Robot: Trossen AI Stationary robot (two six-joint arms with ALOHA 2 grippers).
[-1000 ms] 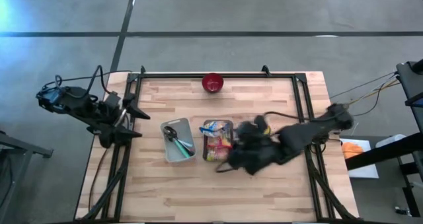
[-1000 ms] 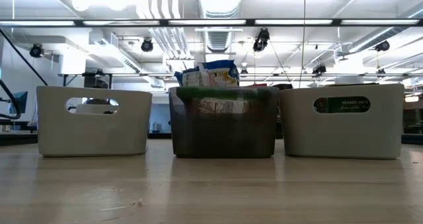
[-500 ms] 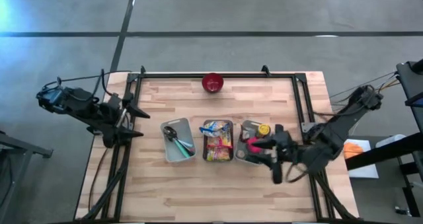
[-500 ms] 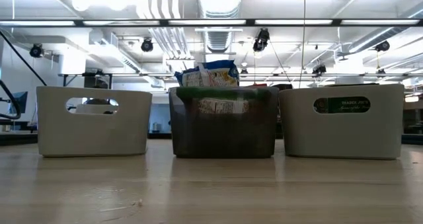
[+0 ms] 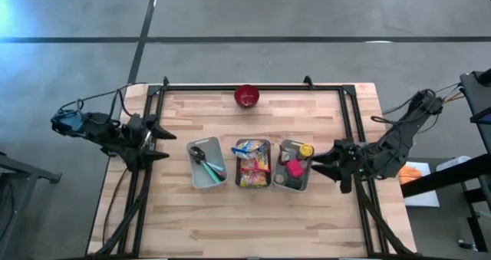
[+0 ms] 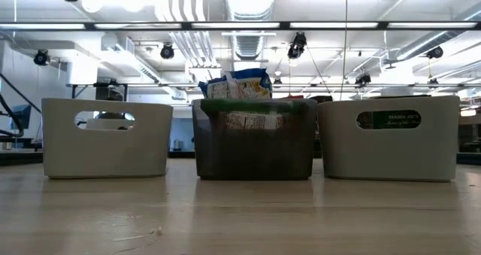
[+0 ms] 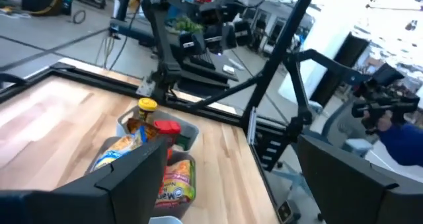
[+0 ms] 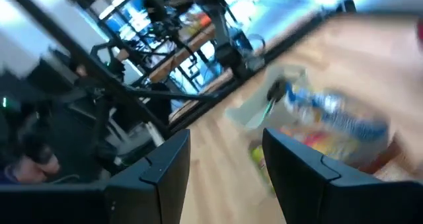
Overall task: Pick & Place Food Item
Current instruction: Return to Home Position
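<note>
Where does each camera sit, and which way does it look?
High: above the table, straight down; both arms, left gripper and right gripper at opposite sides.
Low: tabletop height, facing three bins' walls, the middle bin centred; almost no robot.
Left wrist: on the left arm, past its own fingers toward the bins and right arm.
Right wrist: mirrored, past its own fingers.
Shared: all see the middle bin.

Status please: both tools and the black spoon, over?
Left tool open, empty, at wooden table's left edge. Right tool open, empty, beside right gray bin. Black spoon inside left gray bin. Nothing obstructing.
</note>
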